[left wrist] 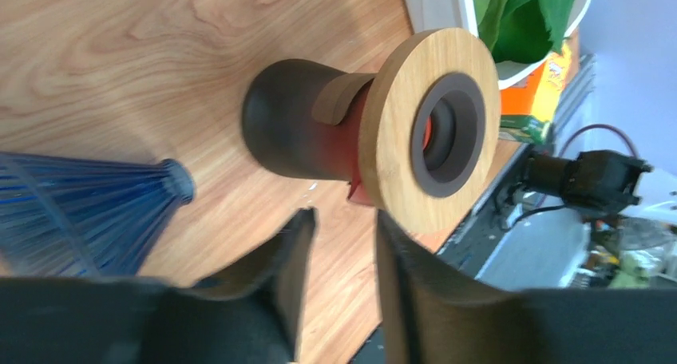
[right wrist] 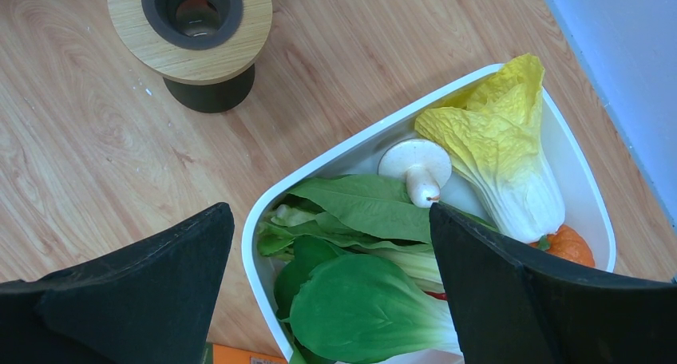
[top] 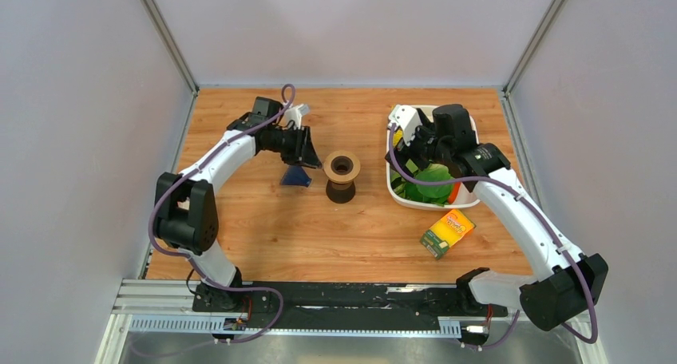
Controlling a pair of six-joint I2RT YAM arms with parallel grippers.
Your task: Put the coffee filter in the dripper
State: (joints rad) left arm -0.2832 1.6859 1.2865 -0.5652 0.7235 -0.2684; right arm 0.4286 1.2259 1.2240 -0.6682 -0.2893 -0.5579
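Black left gripper [left wrist: 343, 220], jaws slightly parted and empty, hangs just left of the tan-topped, dark-based hourglass dripper [left wrist: 395, 140]. Right gripper [right wrist: 329, 220] gapes over the white plastic vegetable tub [right wrist: 335, 152]. No white paper coffee filter shows anywhere, so placing looks undone.

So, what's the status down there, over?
Left gripper open, empty, beside dripper. Right gripper wide open over vegetable tub. No white filter in sight. Blue cone lies near dripper.

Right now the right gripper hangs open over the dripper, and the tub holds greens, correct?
No. The right gripper hangs open over the tub, not the dripper, which stands apart; the right wrist view shows it. The tub does hold greens.
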